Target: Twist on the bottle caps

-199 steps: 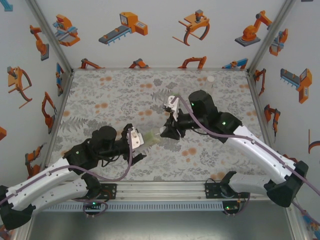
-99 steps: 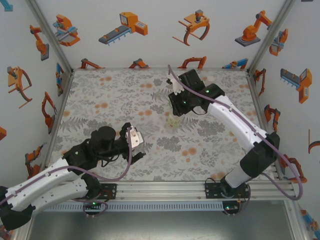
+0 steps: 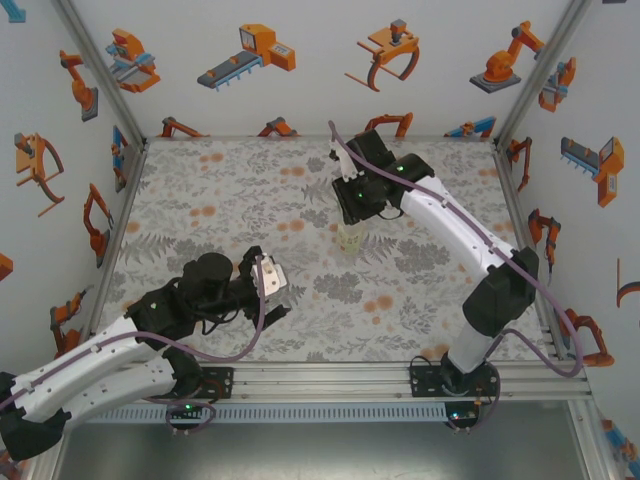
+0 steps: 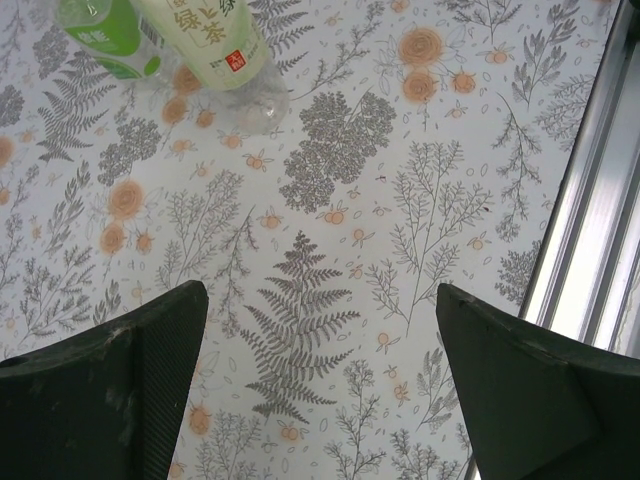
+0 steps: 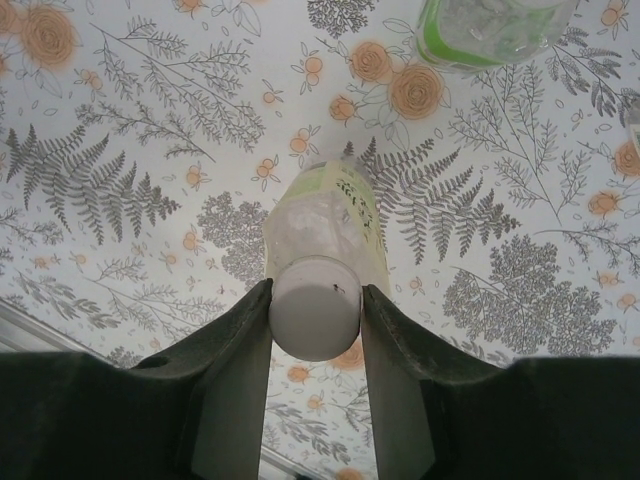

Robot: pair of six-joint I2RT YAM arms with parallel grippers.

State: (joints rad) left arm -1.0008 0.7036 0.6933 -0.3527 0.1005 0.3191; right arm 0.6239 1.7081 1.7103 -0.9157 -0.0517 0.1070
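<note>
The right claw (image 5: 315, 290) is clenched on a white cap (image 5: 315, 310), one finger (image 5: 235, 345) pressed against each side of it. The cap sits on top of the neck of the yellowish bottle (image 5: 325, 215), which stands upright on the floral mat (image 5: 130, 180). Seen from above, this bottle (image 3: 350, 240) is near the middle of the surface, a little toward the far edge and the right edge, and the right claw (image 3: 352, 216) hangs straight over it with the right arm stretched in from the near right corner.

A green bottle (image 5: 490, 30) stands near the yellowish one, apart from it, on the side toward the far edge.

The left claw (image 4: 320, 295) is released: its two dark fingers (image 4: 150, 380) stand wide apart with only mat between them. From above it (image 3: 270, 285) is high over the surface a little toward the near edge, left of the middle, well apart from the right claw. In the left wrist view the green bottle (image 4: 105, 35) and the yellowish bottle (image 4: 215, 50) stand just beside each other ahead of the fingers, and the metal rail (image 4: 590, 250) along the surface's edge runs down the right side.
</note>
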